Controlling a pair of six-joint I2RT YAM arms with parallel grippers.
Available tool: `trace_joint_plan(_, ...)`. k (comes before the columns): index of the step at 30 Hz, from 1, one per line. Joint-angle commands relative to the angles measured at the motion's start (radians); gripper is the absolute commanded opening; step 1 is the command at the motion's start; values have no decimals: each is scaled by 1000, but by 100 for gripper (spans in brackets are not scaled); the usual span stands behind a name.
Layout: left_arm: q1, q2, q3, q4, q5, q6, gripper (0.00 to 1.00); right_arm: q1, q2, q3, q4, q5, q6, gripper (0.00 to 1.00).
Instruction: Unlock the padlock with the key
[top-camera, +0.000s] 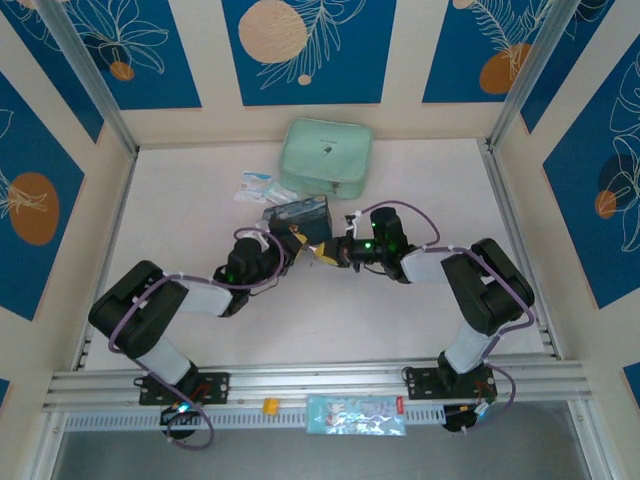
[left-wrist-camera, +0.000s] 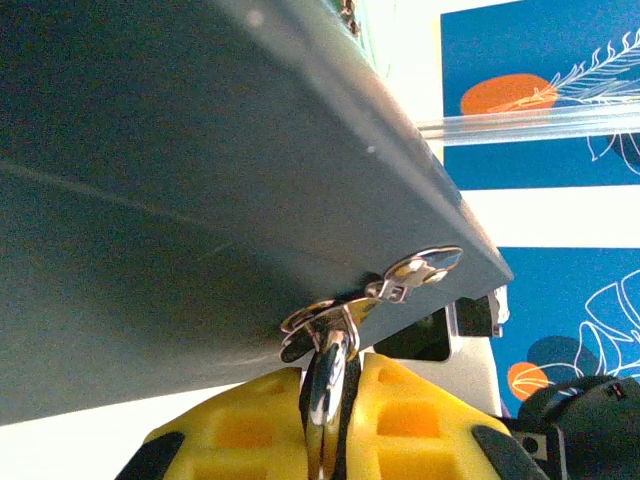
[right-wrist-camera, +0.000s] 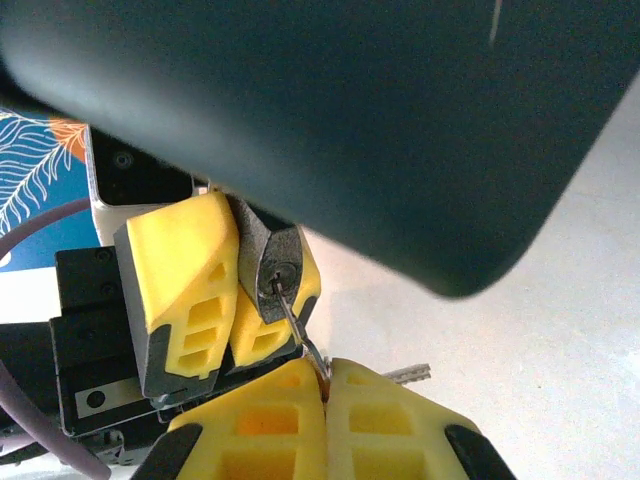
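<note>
Fig. Grippers meeting tip to tip above bench (top-camera: 190, 210), just beside dark tin (top-camera: 300, 214).
Left gripper (left-wrist-camera: 328, 395): jaws standing at narrow gap, yellow fingers (right-wrist-camera: 185, 290) clamping padlock (right-wrist-camera: 268, 262) by its dark body, keyhole facing right gripper (right-wrist-camera: 325, 385).
Right gripper: jaws pressing fully together, pinching key (right-wrist-camera: 292, 318); key tip sitting in keyhole.
Padlock hanging clear of bench, held by left gripper alone.

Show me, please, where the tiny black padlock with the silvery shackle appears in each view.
Right wrist: black padlock left of centre, keyhole facing camera.
Left wrist: bottom centre, its shackle.
Top external: centre, too small to tell.
Shared landmark: dark blue rectangular tin beside it.
</note>
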Motion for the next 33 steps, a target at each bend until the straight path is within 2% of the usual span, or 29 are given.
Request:
trace_joint_plan(1, -70, -21, 11, 50, 208, 13, 0, -18, -4, 73, 7, -17, -103, 0)
trace_joint_plan(6, -67, -33, 23, 30, 257, 37, 0, -9, -2, 104, -78, -16, -181, 0)
trace_joint_plan(14, -74, 15, 47, 94, 258, 17, 0, 6, 71, 60, 105, -1, 35, 0)
trace_joint_plan(24, -88, 58, 28, 181, 260, -5, 0, 3, 75, 80, 99, 13, 42, 0)
trace_joint_plan(27, -88, 64, 32, 197, 266, -1, 0, 2, 80, 64, 153, 10, 105, 0)
trace_joint_plan(33, -86, 132, 30, 379, 306, -2, 0, -19, 140, 42, 356, -42, 392, 0)
